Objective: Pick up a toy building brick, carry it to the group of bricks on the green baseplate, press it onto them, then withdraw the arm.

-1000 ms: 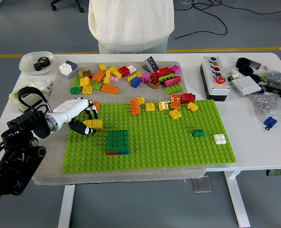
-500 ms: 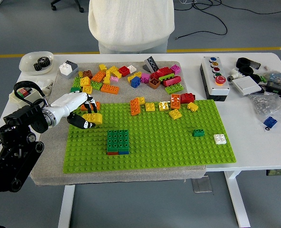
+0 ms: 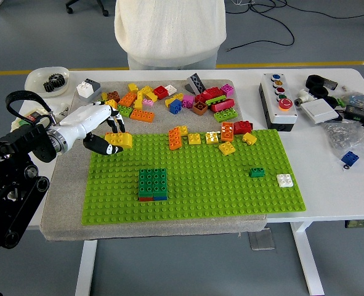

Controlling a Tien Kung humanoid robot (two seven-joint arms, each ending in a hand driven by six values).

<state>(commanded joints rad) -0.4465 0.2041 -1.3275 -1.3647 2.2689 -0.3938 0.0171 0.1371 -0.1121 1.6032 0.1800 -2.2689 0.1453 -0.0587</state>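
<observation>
Left hand [image 3: 101,132]: closed around a yellow brick [image 3: 119,140], which was held between thumb and fingers, well above the studs.
Yellow brick: located over the far left corner of the green baseplate [image 3: 231,185].
Group of bricks [image 3: 152,184]: a green stack on red and blue pieces, seated on the baseplate, well apart from the held brick.
Loose bricks [image 3: 169,102]: scattered beyond the baseplate's far edge.
Person [image 3: 169,31]: stood at the table's far side.
</observation>
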